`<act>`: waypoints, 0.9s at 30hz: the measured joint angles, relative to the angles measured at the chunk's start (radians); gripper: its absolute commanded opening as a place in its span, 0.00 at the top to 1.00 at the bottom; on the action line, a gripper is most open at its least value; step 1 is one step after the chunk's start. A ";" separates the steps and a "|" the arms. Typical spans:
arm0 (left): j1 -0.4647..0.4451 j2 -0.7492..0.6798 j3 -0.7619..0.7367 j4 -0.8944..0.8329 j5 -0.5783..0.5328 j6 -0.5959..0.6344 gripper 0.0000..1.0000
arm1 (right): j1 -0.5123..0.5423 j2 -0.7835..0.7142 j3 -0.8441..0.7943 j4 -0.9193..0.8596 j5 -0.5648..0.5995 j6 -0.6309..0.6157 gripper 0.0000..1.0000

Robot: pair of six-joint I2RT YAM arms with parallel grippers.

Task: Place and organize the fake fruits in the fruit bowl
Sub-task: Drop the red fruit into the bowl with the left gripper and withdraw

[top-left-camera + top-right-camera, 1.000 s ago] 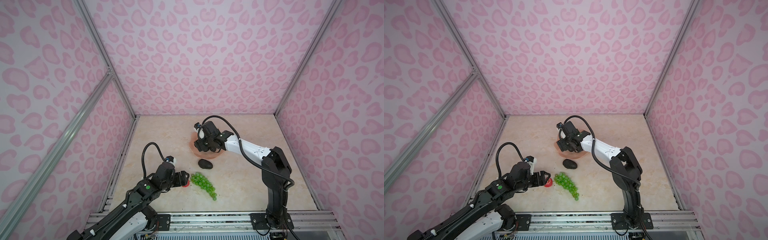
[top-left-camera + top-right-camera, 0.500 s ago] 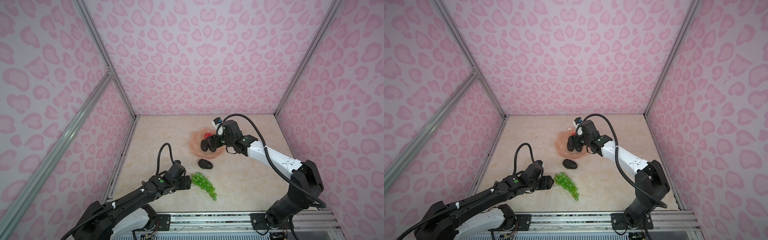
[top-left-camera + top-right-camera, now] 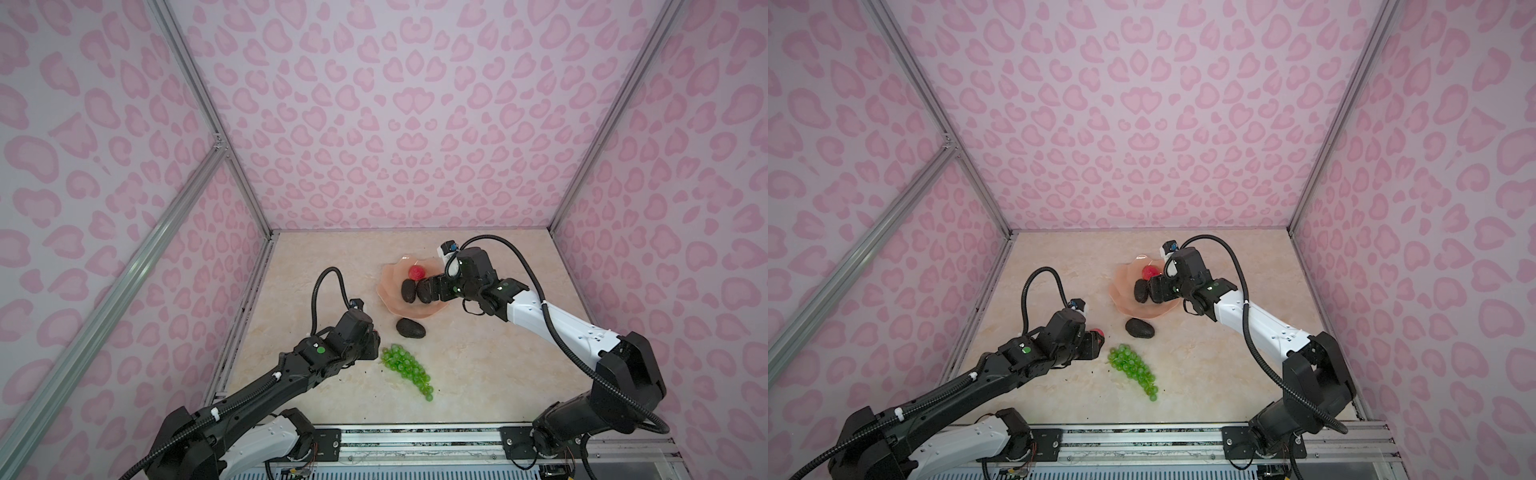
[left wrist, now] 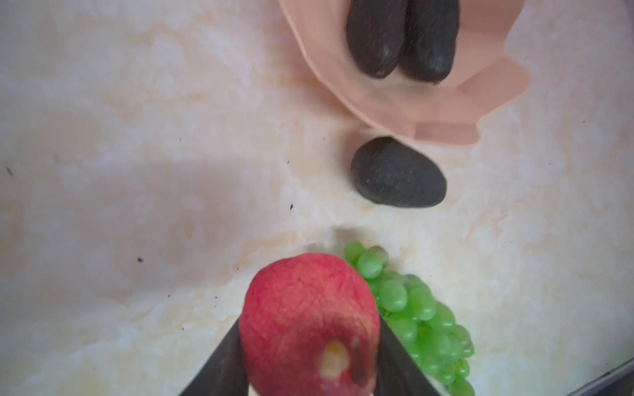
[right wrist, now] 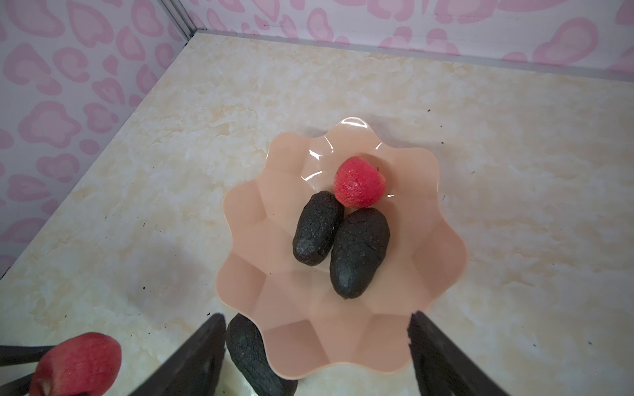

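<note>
Jaws on my left arm are clamping one red fruit (image 4: 308, 322) by its sides, near the grapes (image 3: 405, 368). It is looking light and slightly soft, so I am judging a gentle mid-body pinch enough. Right jaws are hanging open and empty over the fruit bowl (image 5: 429, 240), which is cradling two avocados (image 5: 358, 252) and a second red fruit (image 5: 358, 187). A third avocado (image 3: 410, 328) is lying on the surface (image 3: 478, 353) just outside the rim.

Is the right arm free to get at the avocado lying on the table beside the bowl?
Probably yes. The right tool is open and empty over the bowl, and the loose avocado lies just outside its rim, uncovered. That rim sits close, so the approach looks tight.
</note>
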 measured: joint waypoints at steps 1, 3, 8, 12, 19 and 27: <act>0.009 0.028 0.042 0.004 -0.003 0.021 0.48 | -0.003 -0.009 -0.010 0.003 0.000 0.005 0.16; 0.029 0.110 0.134 0.015 -0.005 0.060 0.48 | -0.012 -0.031 -0.037 0.010 0.000 0.016 0.17; 0.097 0.344 0.351 0.077 0.013 0.145 0.48 | -0.021 -0.093 -0.100 0.004 0.025 0.032 0.17; 0.132 0.519 0.484 0.111 0.045 0.187 0.48 | -0.019 -0.154 -0.173 -0.014 0.042 0.042 0.18; 0.150 0.724 0.612 0.104 0.105 0.204 0.44 | 0.040 -0.248 -0.309 -0.027 0.070 0.060 0.18; 0.165 0.799 0.669 0.101 0.132 0.162 0.25 | 0.152 -0.214 -0.391 0.010 0.071 0.074 0.19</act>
